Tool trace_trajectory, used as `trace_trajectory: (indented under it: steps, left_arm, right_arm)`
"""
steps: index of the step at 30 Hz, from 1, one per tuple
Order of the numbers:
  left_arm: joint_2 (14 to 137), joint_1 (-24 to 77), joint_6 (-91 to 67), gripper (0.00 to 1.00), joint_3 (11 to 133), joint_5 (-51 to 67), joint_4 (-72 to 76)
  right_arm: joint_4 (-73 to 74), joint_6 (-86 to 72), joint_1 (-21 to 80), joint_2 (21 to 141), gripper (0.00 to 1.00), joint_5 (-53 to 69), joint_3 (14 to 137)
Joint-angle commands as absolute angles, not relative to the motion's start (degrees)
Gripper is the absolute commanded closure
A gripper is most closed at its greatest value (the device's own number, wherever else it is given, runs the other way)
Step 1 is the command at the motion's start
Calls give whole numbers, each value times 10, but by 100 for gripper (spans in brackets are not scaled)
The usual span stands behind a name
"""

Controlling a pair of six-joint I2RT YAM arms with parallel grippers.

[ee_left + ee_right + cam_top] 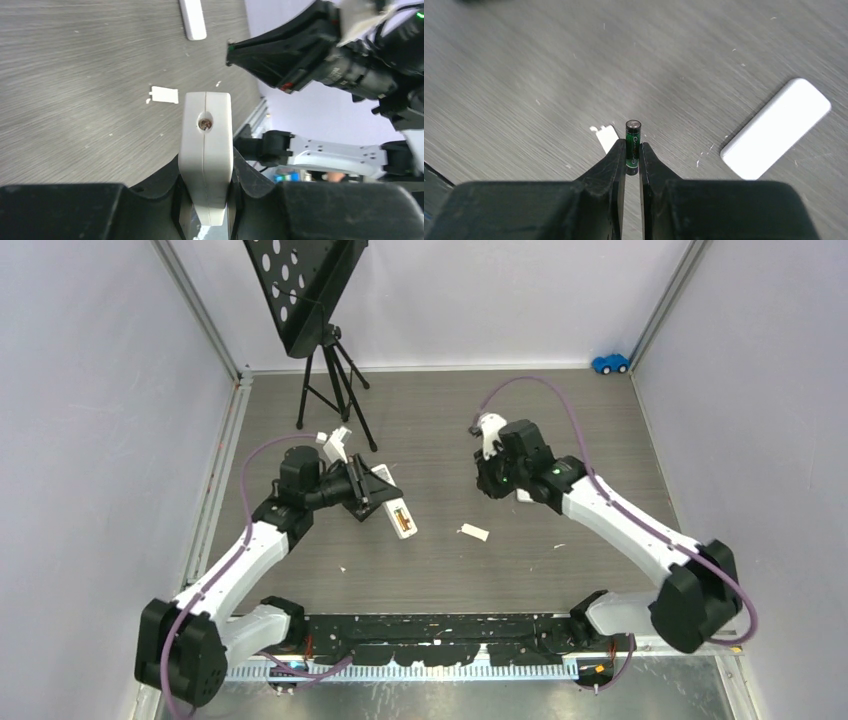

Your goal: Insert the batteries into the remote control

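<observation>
My left gripper is shut on the white remote control, gripping its flat sides. The remote sticks out toward the table's middle, and its open compartment shows in the top view. My right gripper is shut on a small green-wrapped battery. The battery stands lengthwise between the fingertips with its metal end pointing away from the camera, above the grey table. That battery is too small to make out in the top view.
A flat white oblong piece and a small white tabbed scrap lie on the table; one white piece shows between the arms. A black music stand stands at the back left, a blue toy car in the back right corner.
</observation>
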State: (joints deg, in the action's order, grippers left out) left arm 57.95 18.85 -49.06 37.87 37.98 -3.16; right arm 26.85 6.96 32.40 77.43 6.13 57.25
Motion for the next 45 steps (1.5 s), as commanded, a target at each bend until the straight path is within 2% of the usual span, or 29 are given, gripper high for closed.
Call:
trace_trajectory:
  steps: [1,12,17,24,33,45]
  left_arm:
    - [618,205,-598,100,359,446,161]
    - [716,245,-715,100,355,425,302]
    - [740,245,-749,100,351,435,350]
    - [751,245,-754,100,342,436,375]
    - [747,245,-751,100,337,436,379]
    - [746,245,-758,100,341,437,378]
  right_arm:
    - [281,-166,325,715,100,-19,631]
    - [317,-270,375,662,100,99,674]
    - [326,-239,477,664,100,-6,699]
    - [397,-250,530,741,100,-76,776]
    - [441,-224,549,780,94,-51,817]
    - [457,-215,557,802,92,-37,827]
